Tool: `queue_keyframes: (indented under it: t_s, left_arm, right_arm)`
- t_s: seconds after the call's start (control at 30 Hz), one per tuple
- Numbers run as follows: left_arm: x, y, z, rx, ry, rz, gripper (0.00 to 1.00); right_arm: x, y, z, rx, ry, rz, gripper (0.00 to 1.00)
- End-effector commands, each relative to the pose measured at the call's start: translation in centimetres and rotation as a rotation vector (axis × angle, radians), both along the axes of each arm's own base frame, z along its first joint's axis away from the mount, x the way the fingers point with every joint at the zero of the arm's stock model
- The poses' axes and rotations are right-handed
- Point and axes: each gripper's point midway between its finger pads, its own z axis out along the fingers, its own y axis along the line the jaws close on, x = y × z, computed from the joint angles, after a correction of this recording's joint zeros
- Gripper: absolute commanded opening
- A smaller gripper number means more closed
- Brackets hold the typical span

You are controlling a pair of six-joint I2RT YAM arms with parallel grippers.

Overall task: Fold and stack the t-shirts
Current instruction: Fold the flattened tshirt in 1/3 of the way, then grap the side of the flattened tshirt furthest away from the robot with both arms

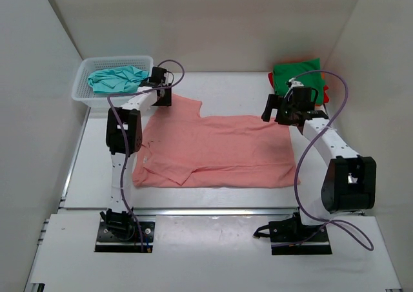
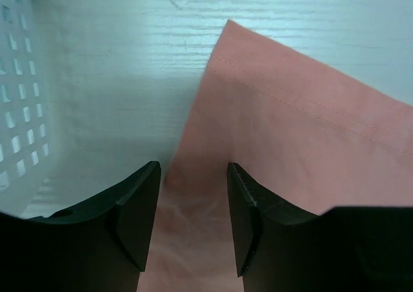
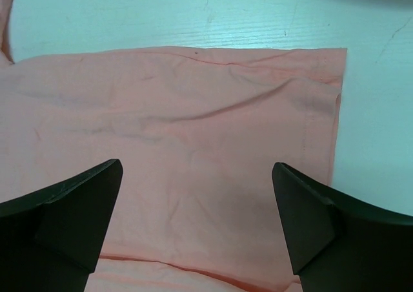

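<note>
A salmon pink t-shirt (image 1: 213, 150) lies flat across the middle of the table, with its near part folded over. My left gripper (image 1: 161, 93) hovers at the shirt's far left sleeve. Its jaws are open, and in the left wrist view (image 2: 193, 176) the sleeve cloth (image 2: 290, 130) lies under the gap between them. My right gripper (image 1: 279, 114) is wide open over the shirt's far right corner, and nothing is between its fingers (image 3: 197, 176) but the pink cloth (image 3: 193, 104) below. A teal t-shirt (image 1: 119, 79) lies crumpled in the basket. A folded green t-shirt (image 1: 297, 75) tops a pile with a red edge (image 1: 326, 93).
The white mesh basket (image 1: 80, 88) stands at the back left, close to my left gripper, and its wall (image 2: 19, 124) fills the left edge of the left wrist view. White walls enclose the table on three sides. The folded pile sits just behind my right gripper.
</note>
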Motion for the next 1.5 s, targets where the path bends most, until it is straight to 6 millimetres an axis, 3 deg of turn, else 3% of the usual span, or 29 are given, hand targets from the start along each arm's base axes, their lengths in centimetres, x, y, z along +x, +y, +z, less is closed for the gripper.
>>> queue_keyframes:
  t_s: [0.0, 0.1, 0.17, 0.27, 0.37, 0.43, 0.47, 0.5, 0.63, 0.87, 1.0, 1.2, 1.23, 1.27, 1.3, 1.4, 1.47]
  left_arm:
    - [0.3, 0.9, 2.5, 0.005, 0.014, -0.030, 0.57]
    - [-0.3, 0.2, 1.3, 0.031, 0.071, -0.069, 0.58]
    - [-0.3, 0.2, 1.1, 0.044, 0.086, -0.077, 0.54]
    - [-0.8, -0.7, 0.3, 0.053, 0.134, -0.120, 0.31]
    - [-1.3, -0.9, -0.2, 0.044, 0.191, -0.144, 0.15]
    - [-1.7, -1.0, -0.7, 0.025, 0.219, -0.155, 0.23]
    - [-1.5, -0.9, -0.7, 0.025, 0.213, -0.155, 0.38]
    - [-1.6, -0.7, -0.9, 0.023, 0.221, -0.139, 0.44]
    - [-1.7, -0.6, -0.5, 0.022, 0.203, -0.134, 0.56]
    - [-2.7, -1.7, -1.2, -0.047, 0.255, -0.143, 0.58]
    - [-3.0, -1.7, -1.0, -0.094, 0.252, -0.135, 0.55]
    - [-3.8, -2.9, -1.9, -0.104, 0.281, -0.169, 0.29]
    - [-3.9, -2.8, -2.1, -0.098, 0.290, -0.165, 0.22]
    - [-4.1, -3.0, -2.4, -0.094, 0.303, -0.174, 0.04]
    - [-4.1, -3.2, -2.5, -0.087, 0.310, -0.173, 0.00]
    - [-4.0, -3.4, -2.0, -0.082, 0.312, -0.176, 0.00]
    - [-3.2, -3.5, -0.5, -0.087, 0.272, -0.173, 0.00]
  right_arm:
    - [0.4, 0.6, 3.2, 0.031, -0.115, 0.000, 1.00]
    - [0.6, 0.3, 3.8, 0.042, -0.138, -0.008, 0.99]
    - [0.3, 0.1, 3.0, 0.050, -0.114, -0.013, 0.99]
    - [0.4, -0.5, 2.3, 0.049, -0.095, -0.031, 0.99]
    - [0.2, -1.7, -0.2, 0.048, -0.013, -0.063, 0.99]
    - [0.5, -1.8, -0.8, 0.045, 0.003, -0.069, 0.99]
    - [0.5, -3.1, -0.9, 0.035, 0.003, -0.098, 0.99]
    - [0.5, -2.6, -1.1, 0.041, 0.006, -0.084, 0.99]
    - [0.8, -2.3, -0.3, 0.046, -0.037, -0.080, 0.99]
    - [1.8, -2.6, -1.7, 0.029, 0.017, -0.086, 0.99]
    - [1.2, -2.6, -2.1, 0.032, 0.023, -0.087, 0.99]
    - [1.2, -2.8, -1.7, 0.047, 0.003, -0.095, 0.99]
    - [1.1, -2.8, -1.6, 0.045, -0.003, -0.089, 0.99]
    - [1.2, -3.1, -1.5, 0.052, -0.006, -0.100, 0.99]
    - [1.2, -3.4, -1.4, 0.058, -0.007, -0.102, 0.99]
    - [1.3, -3.7, -1.4, 0.085, -0.022, -0.102, 0.99]
    - [1.9, -4.5, -1.8, 0.056, -0.022, -0.129, 0.99]
